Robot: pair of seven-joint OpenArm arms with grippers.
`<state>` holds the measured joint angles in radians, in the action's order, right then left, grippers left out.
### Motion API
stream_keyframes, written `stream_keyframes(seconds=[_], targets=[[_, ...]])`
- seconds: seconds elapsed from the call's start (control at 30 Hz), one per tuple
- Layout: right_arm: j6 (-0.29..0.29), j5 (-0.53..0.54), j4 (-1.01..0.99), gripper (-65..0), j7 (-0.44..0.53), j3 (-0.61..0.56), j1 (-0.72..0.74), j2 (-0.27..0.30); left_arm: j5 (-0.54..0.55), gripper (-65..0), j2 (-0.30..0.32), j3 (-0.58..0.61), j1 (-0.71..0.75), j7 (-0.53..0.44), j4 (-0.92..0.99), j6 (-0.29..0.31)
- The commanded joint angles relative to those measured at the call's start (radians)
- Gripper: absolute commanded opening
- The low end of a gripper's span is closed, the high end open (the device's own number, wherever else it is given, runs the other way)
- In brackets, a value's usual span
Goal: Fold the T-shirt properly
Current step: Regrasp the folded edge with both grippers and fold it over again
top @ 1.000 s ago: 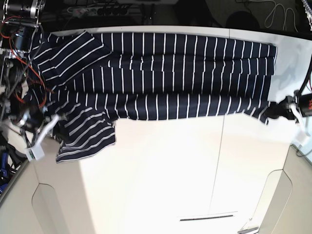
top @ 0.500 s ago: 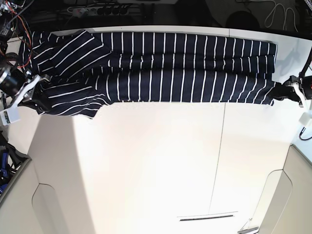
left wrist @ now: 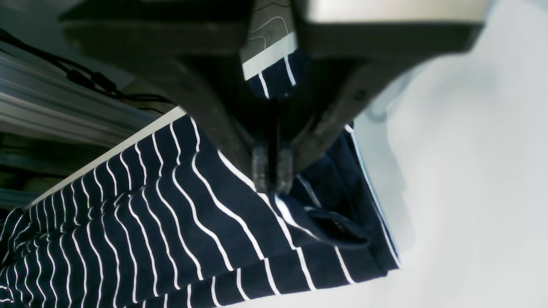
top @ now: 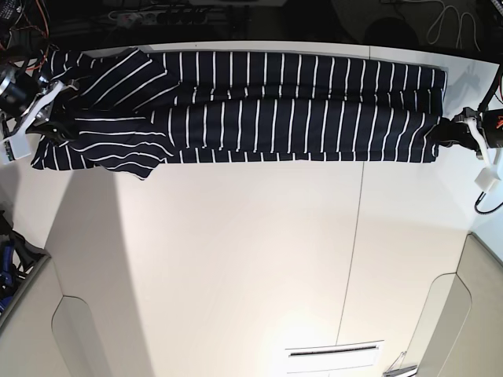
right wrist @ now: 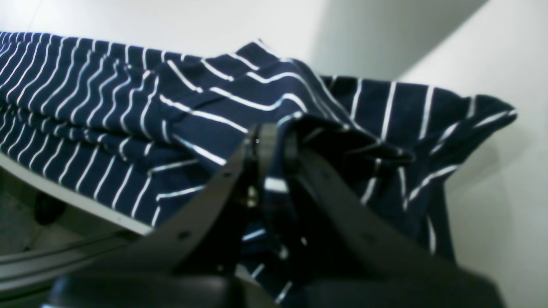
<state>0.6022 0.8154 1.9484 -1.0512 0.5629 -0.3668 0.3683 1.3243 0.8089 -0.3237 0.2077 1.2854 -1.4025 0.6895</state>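
The T-shirt [top: 259, 106] lies stretched in a long band along the far edge of the white table [top: 251, 259], navy with thin white stripes, doubled over lengthwise. At one end of the shirt, the left gripper [top: 453, 130] is clamped on the hem corner; the wrist view shows its jaws pressed tight together with striped cloth [left wrist: 171, 222] pinched between the clear fingertips [left wrist: 260, 169]. At the shirt's other end, the right gripper [top: 49, 110] is clenched on the sleeve side, its 2 black fingers [right wrist: 257, 149] closed into a bunched fold of the fabric [right wrist: 107, 111]. Both ends are held up, well above the tabletop. No label, brand mark or readable writing shows on the shirt in any view.
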Motion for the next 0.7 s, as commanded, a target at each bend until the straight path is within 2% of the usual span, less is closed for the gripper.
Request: stream_keyframes(seconds=[0.0, 0.17, 0.27, 0.33, 0.37, 0.43, 0.47, 0.5, 0.67], targets=[[0.0, 0.018, 0.014, -65.0, 0.021, 0.008, -0.01, 0.011, 0.017, -65.0, 0.027, -0.012, 0.003, -0.002, -0.014, 0.009], [-0.003, 0.014, 0.007, -65.0, 0.0, 0.008, -0.051, 0.01, -0.02, -64.9, 0.019, -0.012, 0.031, -0.003, -0.014, 0.009], [-0.004, -0.008, 0.006, -65.0, 0.005, 0.008, -0.06, 0.002, -0.021, -57.8, 0.019, -0.012, 0.031, -0.002, -0.014, 0.009], [-0.004, -0.016, 0.006, -65.0, 0.003, 0.008, -0.061, -0.013, -0.021, -49.3, 0.019, -0.012, 0.043, -0.003, -0.014, 0.009], [-0.004, -0.015, 0.006, -60.6, 0.003, 0.008, -0.061, -0.022, -0.021, -44.7, 0.019, -0.012, 0.048, -0.003, -0.014, 0.009], [-0.004, -0.003, 0.006, -40.5, 0.006, 0.008, -0.06, -0.034, -0.02, -36.6, 0.017, -0.012, 0.059, -0.005, -0.014, 0.009], [-0.004, 0.008, 0.006, -33.6, 0.007, 0.008, -0.058, -0.034, -0.02, -34.4, 0.016, -0.012, 0.059, -0.008, -0.014, 0.009], [-0.004, 0.013, 0.007, -29.7, 0.007, 0.008, -0.055, -0.033, -0.02, -33.9, 0.016, -0.012, 0.059, -0.01, -0.014, 0.009], [-0.004, 0.05, 0.026, -28.8, 0.005, 0.035, -0.041, -0.034, -0.039, -33.9, 0.016, -0.063, 0.065, -0.01, -0.014, 0.009]])
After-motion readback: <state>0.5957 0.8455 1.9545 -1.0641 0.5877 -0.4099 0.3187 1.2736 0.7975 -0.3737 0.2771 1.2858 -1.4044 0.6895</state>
